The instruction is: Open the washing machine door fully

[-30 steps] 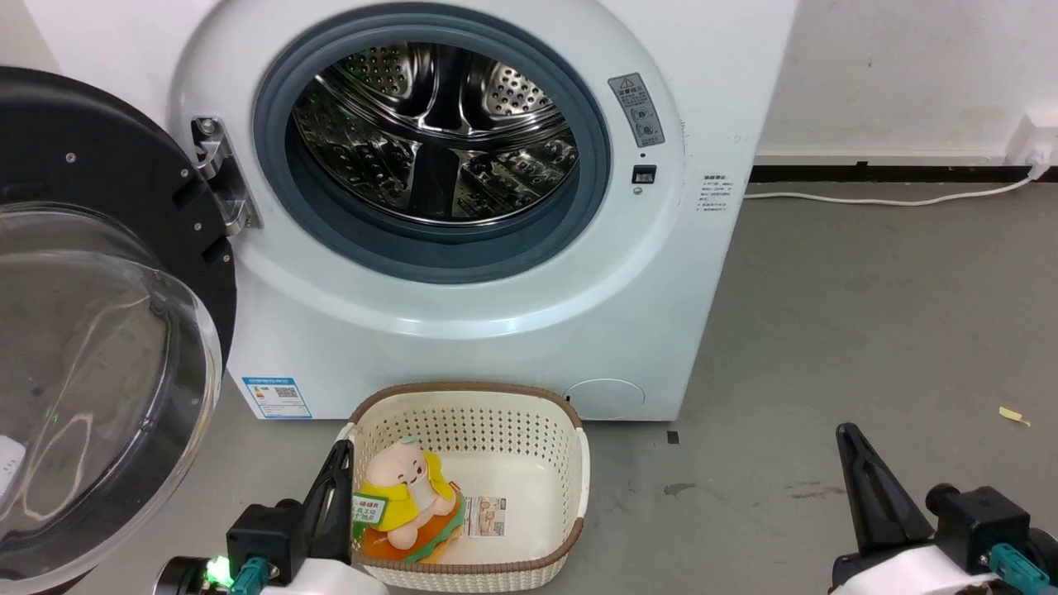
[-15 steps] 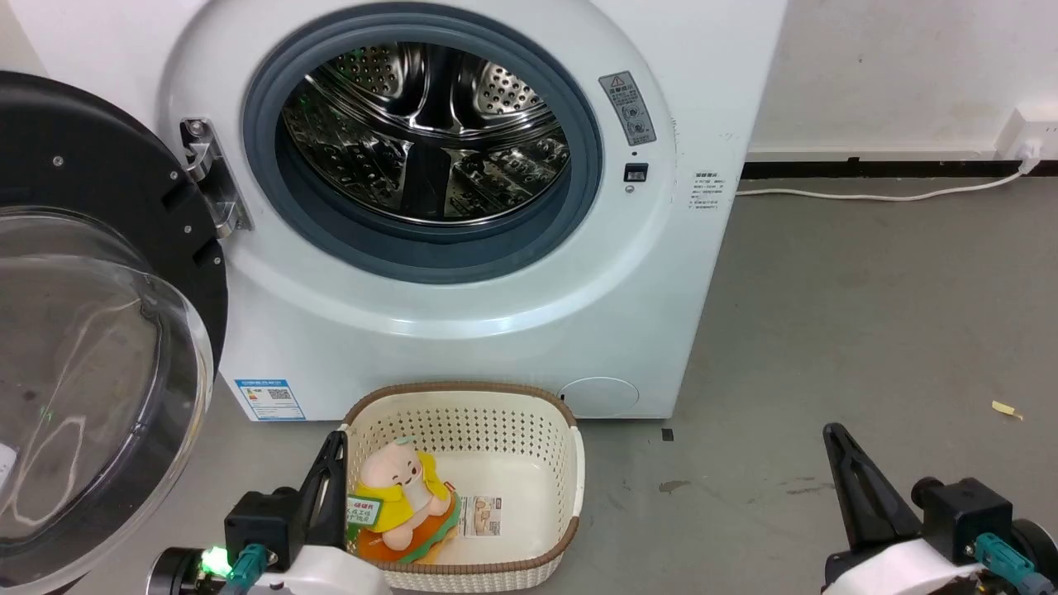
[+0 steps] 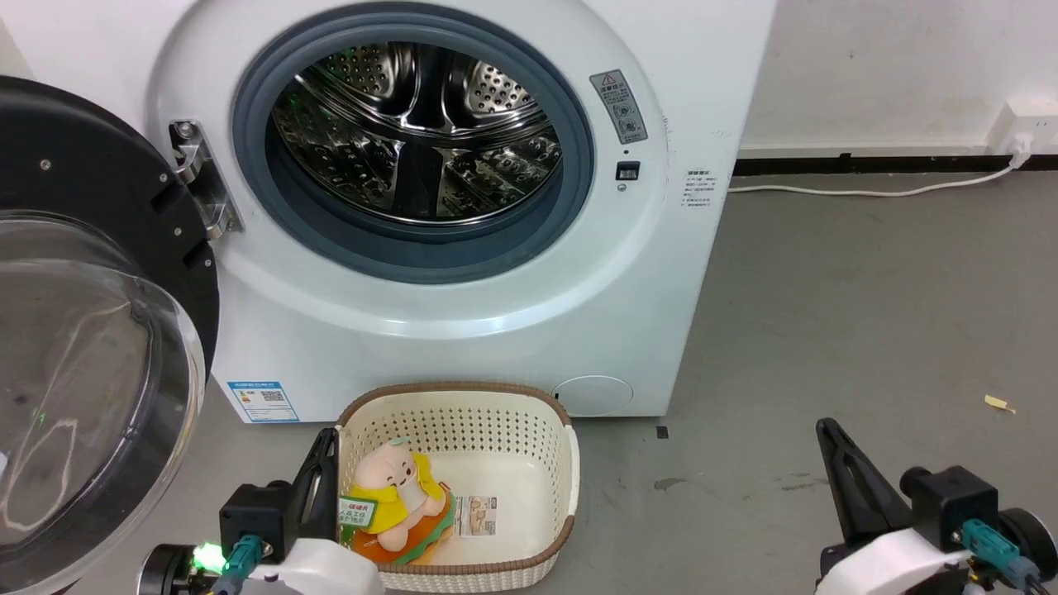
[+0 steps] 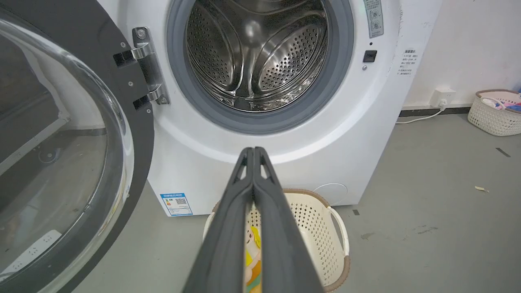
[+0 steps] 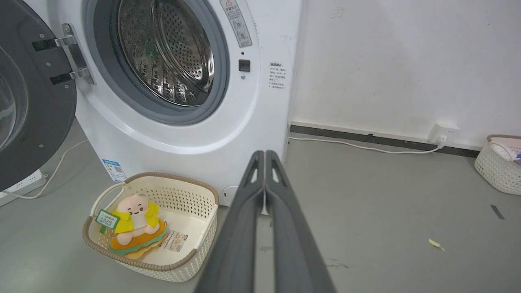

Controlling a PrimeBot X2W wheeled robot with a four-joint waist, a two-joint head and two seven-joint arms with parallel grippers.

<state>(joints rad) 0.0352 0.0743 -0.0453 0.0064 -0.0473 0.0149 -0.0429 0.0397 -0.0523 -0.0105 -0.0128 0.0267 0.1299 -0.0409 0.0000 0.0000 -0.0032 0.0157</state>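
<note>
The washing machine door [image 3: 124, 190] stands swung wide open at the left, its black ring and bulging clear glass bowl [image 3: 74, 372] facing me, held by a metal hinge [image 3: 198, 178]. It also shows as the door [image 4: 134, 114] in the left wrist view and the door [image 5: 44, 122] in the right wrist view. The steel drum opening [image 3: 413, 132] is uncovered. My left gripper [image 3: 326, 446] is low at the bottom left, shut and empty, well clear of the door. My right gripper [image 3: 826, 434] is low at the bottom right, shut and empty; its tips [image 5: 264, 154] meet.
A cream basket [image 3: 529, 430] with a plush toy [image 3: 393, 487] sits on the floor before the machine, right beside my left gripper. A white cable [image 3: 868, 192] runs along the wall. Another basket [image 5: 498, 165] stands far right. A power strip [image 5: 24, 183] lies left.
The whole head view has shifted slightly left, so the camera has moved. Both grippers keep the same low places and stay shut. The door stands as before.
</note>
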